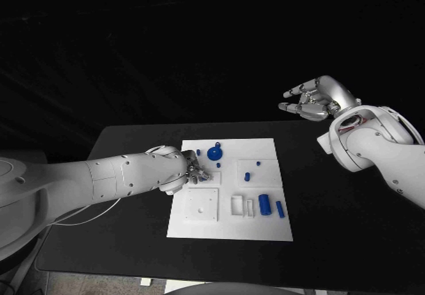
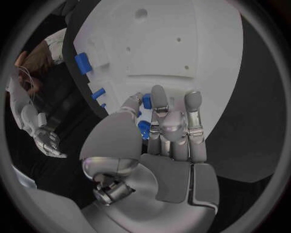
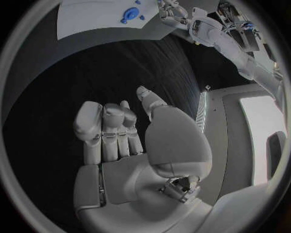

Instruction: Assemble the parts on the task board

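Left hand low over board, fingers closed round a blue part, presumably for seating; right hand raised well clear, fingers loosely curled, empty.

a black table under a dark backdrop.

In the right wrist view we saw the right hand over the black table, with its fingers partly curled and nothing between them. Far from it lay the white task board, and on it stood a round blue part with a smaller blue piece just beside it. The left hand rested at the edge of the board, near these parts.
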Available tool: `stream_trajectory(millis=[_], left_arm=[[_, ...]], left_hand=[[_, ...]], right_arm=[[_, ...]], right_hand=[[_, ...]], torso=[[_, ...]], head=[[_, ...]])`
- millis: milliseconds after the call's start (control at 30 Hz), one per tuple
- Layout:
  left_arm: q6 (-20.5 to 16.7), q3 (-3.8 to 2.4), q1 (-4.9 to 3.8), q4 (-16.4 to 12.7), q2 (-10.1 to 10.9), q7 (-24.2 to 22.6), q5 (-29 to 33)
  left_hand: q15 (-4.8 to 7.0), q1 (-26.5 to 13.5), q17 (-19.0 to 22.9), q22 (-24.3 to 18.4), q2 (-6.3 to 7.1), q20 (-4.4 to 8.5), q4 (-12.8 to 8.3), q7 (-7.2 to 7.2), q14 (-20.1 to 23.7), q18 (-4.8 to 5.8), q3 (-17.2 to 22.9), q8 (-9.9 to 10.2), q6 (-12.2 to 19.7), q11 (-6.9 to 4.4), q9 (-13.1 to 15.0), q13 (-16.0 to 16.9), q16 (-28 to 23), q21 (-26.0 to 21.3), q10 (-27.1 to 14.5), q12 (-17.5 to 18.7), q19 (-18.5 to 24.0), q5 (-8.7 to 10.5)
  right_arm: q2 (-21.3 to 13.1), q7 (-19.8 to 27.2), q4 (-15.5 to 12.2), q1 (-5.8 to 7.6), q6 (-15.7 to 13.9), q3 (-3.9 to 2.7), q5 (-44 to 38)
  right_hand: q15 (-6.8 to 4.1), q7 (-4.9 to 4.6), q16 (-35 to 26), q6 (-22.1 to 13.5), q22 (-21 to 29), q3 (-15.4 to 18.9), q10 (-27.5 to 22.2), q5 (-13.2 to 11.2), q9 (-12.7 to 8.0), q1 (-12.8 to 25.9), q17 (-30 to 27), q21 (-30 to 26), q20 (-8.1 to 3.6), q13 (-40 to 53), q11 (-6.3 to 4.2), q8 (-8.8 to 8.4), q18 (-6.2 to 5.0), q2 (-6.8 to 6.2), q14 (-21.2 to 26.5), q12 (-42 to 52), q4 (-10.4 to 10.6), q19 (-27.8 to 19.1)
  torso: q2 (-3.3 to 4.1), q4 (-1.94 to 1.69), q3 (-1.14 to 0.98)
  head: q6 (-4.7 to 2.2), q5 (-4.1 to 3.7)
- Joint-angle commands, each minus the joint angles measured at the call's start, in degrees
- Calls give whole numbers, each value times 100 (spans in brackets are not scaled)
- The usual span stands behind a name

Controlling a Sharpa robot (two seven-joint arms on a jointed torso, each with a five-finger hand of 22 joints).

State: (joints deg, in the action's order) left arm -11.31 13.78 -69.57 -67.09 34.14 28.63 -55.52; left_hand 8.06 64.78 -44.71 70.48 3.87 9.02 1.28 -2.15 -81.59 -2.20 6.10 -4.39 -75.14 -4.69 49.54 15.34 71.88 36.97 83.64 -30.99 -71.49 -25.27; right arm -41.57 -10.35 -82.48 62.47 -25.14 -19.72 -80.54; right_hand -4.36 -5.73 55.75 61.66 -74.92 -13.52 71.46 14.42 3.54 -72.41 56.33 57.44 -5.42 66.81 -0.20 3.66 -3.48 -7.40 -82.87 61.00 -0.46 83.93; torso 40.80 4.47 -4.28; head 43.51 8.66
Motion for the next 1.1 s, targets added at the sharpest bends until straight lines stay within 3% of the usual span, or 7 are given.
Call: stream_trajectory(millis=[33, 100, 200, 333, 600, 767, 1100], left_arm=[[14, 1, 8, 4, -11, -6, 29], [5, 1, 8, 11, -8, -5, 29], [-29, 1, 8, 23, -4, 15, 26], [-82, 1, 8, 36, 6, 30, 16], [-154, 0, 8, 63, 20, 19, 11], [-132, -1, 8, 65, 23, -10, 36], [-65, -2, 8, 41, 78, -54, 137]], left_hand=[[8, 147, 13, 93, 33, 0, 179, -14, -25, 50, -82, -26, -7, 23, -16, 16, -22, -111, 292, 27, -66, 70], [9, 111, 6, 106, 61, 0, 220, -16, -27, 51, -99, -32, -16, 22, -11, 18, -17, -124, 291, 23, -72, 144], [7, 76, -13, 130, 100, -1, 323, -14, -30, 55, -120, -46, -36, 23, 6, 25, -3, -146, 291, 10, -76, 468], [4, 29, -25, 169, 233, -2, 547, -5, -32, 55, -115, -72, -79, 26, 44, 35, 8, -167, 292, -9, -90, 1167], [5, 36, -13, 237, 372, -1, 890, 9, -34, 53, -64, -87, -92, 33, 116, 40, 3, -231, 292, -18, -122, 1580], [-1, -48, 1, 285, 591, -6, 1095, 29, -28, 53, -106, -90, -108, 45, 152, 40, -6, -282, 290, -15, -139, 2177], [4, 3, 13, 416, 730, 4, 1395, 36, -17, 64, -801, -52, -108, 48, 165, 37, -19, -419, 291, 12, -185, 2234]], right_arm=[[1, 23, -2, 0, 94, -3, -44], [2, 23, -1, 0, 95, -3, -43], [4, 24, 2, -1, 100, -3, -41], [7, 26, 5, -2, 113, -3, -35], [10, 32, 13, -6, 114, -3, -30], [12, 32, 22, -10, 108, -3, -29], [13, 34, 29, -15, 98, -3, -28]], right_hand=[[14, 3, -25, 22, -750, 32, -18, 24, 3, 23, 4, -10, 17, -10, 4, -13, -67, 2, 8, -26, -1, 160], [14, 3, -25, 22, -750, 32, -18, 24, 3, 23, 4, -10, 17, -10, 4, -13, -67, 2, 8, -26, -1, 160], [14, 3, -25, 22, -750, 32, -18, 24, 3, 23, 4, -10, 17, -10, 4, -13, -67, 2, 8, -26, -1, 160], [15, 0, -21, 10, -751, 54, -6, 38, 3, 21, 9, -7, 17, -2, 5, -13, -67, 4, 6, -13, 21, 162], [15, 0, -21, 10, -751, 54, -6, 38, 3, 21, 9, -7, 17, -2, 5, -13, -67, 4, 6, -13, 21, 162], [15, 0, -19, 9, -751, 65, -6, 38, 3, 13, 11, -8, 18, 1, 5, -13, -68, 7, 7, -9, 43, 163], [15, 0, -22, 7, -750, 76, -12, 39, 3, 13, 10, -13, 18, -7, 6, -13, -69, 2, 7, -19, 56, 163]], torso=[[2, -3, -1], [2, -3, -1], [1, -1, -1], [4, 4, -1], [2, 1, 0], [2, 1, -1], [2, -1, -2]], head=[[-13, -3], [-13, -3], [-19, -8], [-24, -9], [-26, -22], [-31, -18], [-29, -20]])
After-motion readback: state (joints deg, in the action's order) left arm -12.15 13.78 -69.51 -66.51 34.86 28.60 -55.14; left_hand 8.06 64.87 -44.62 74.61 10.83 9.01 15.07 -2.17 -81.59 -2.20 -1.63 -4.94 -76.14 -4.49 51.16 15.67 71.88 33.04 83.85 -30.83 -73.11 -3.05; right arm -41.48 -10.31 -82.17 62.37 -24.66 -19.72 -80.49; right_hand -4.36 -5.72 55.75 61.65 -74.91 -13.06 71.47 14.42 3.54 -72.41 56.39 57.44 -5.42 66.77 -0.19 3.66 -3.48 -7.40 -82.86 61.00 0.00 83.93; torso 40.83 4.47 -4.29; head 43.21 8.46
